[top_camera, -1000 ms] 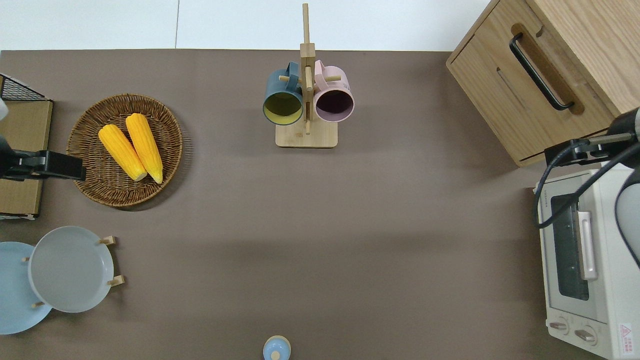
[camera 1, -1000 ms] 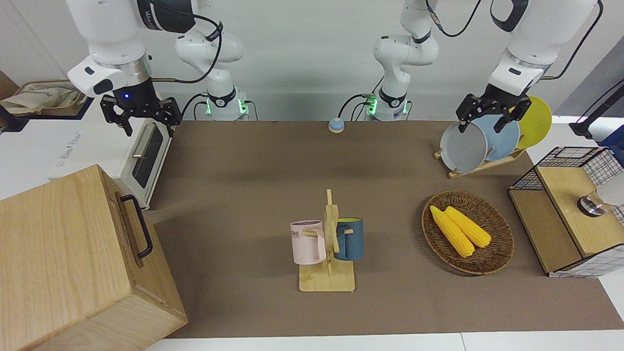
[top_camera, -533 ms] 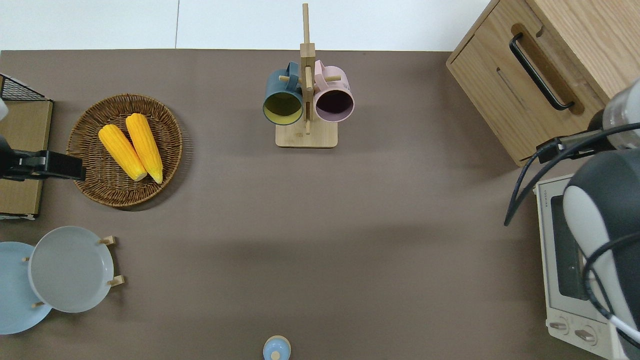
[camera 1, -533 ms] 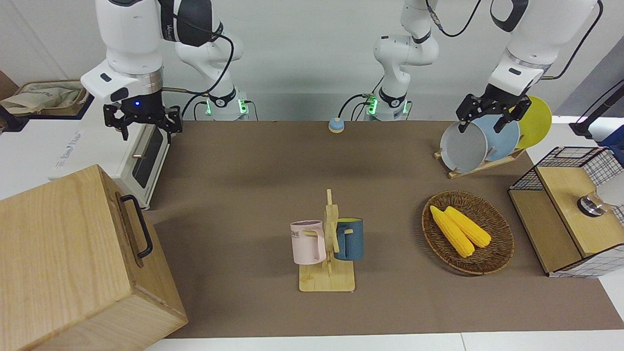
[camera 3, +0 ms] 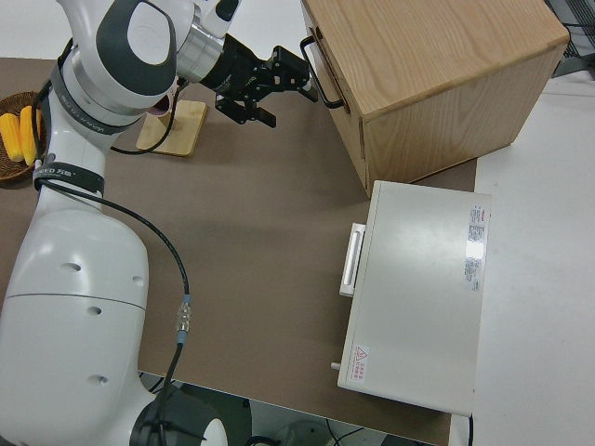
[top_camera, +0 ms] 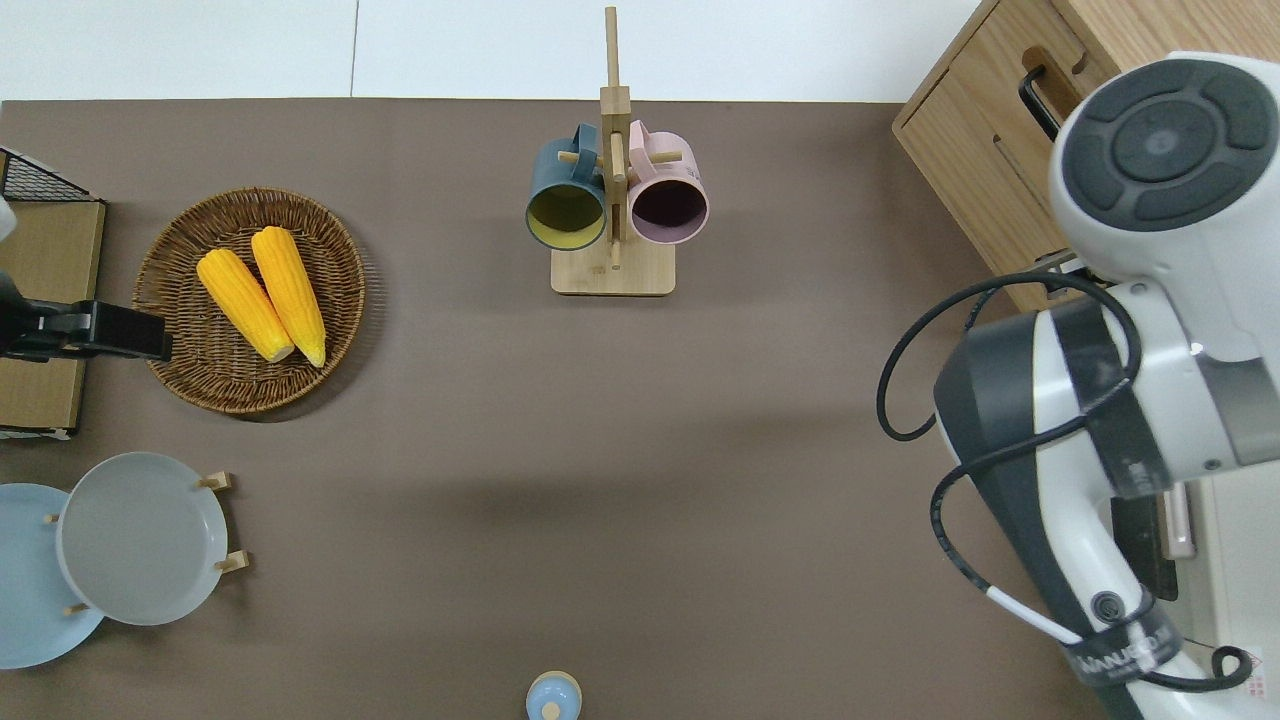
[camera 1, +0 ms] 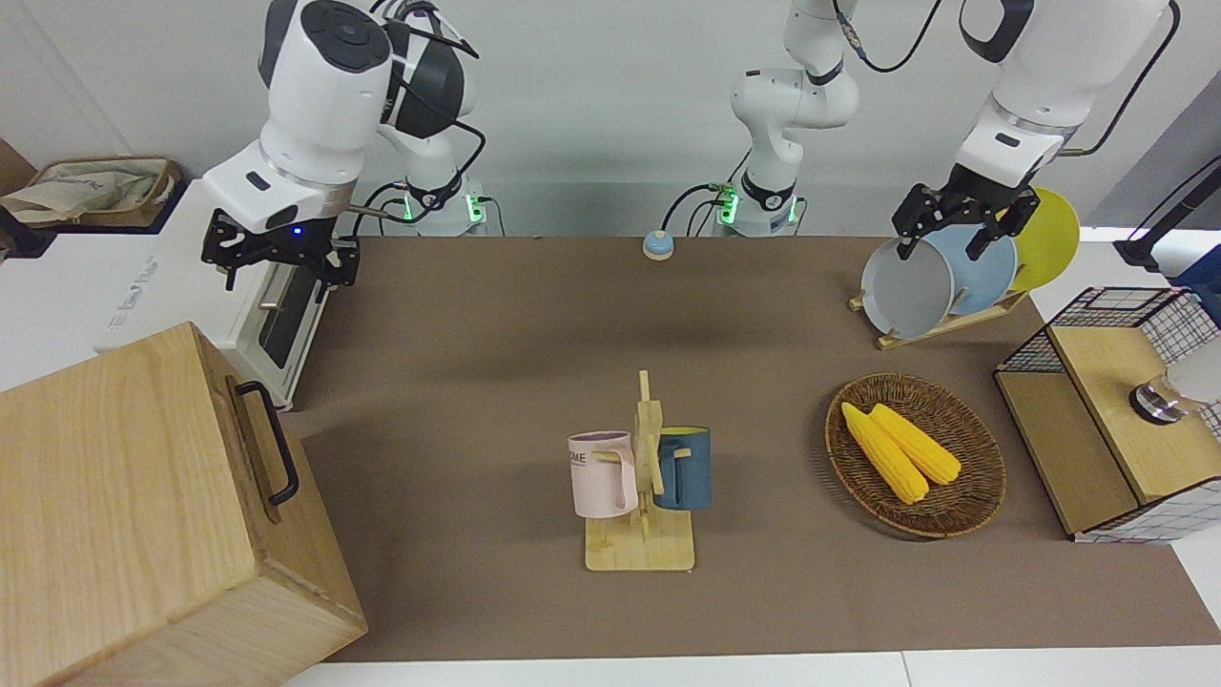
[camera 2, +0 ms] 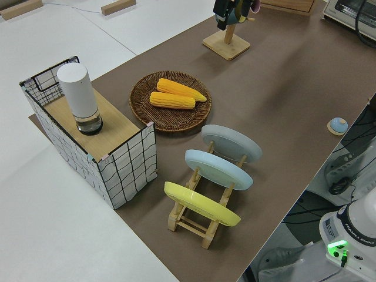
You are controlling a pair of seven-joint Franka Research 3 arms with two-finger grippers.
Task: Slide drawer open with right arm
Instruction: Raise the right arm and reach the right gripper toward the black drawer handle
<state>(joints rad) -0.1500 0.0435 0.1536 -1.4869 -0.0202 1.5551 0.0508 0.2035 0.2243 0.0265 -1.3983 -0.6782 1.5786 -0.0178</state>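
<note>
The drawer (camera 1: 259,448) sits shut in the big pale wooden box (camera 1: 124,515) at the right arm's end of the table. Its black bar handle (camera 1: 272,441) also shows in the right side view (camera 3: 322,70) and partly in the overhead view (top_camera: 1034,92). My right gripper (camera 1: 281,270) is open and empty. In the right side view my right gripper (camera 3: 282,93) hangs over the brown mat, close beside the handle and apart from it. In the overhead view the arm hides it. My left arm is parked, its gripper (camera 1: 957,229) open.
A white toaster oven (camera 3: 418,288) stands next to the box, nearer to the robots. A mug rack (camera 1: 641,487) stands mid-table. A basket of corn (camera 1: 916,453), a plate rack (camera 1: 940,277) and a wire-grid cabinet (camera 1: 1116,410) are at the left arm's end.
My right arm has turned its gripper and shifted it a little, at about the same height. The left arm has not moved.
</note>
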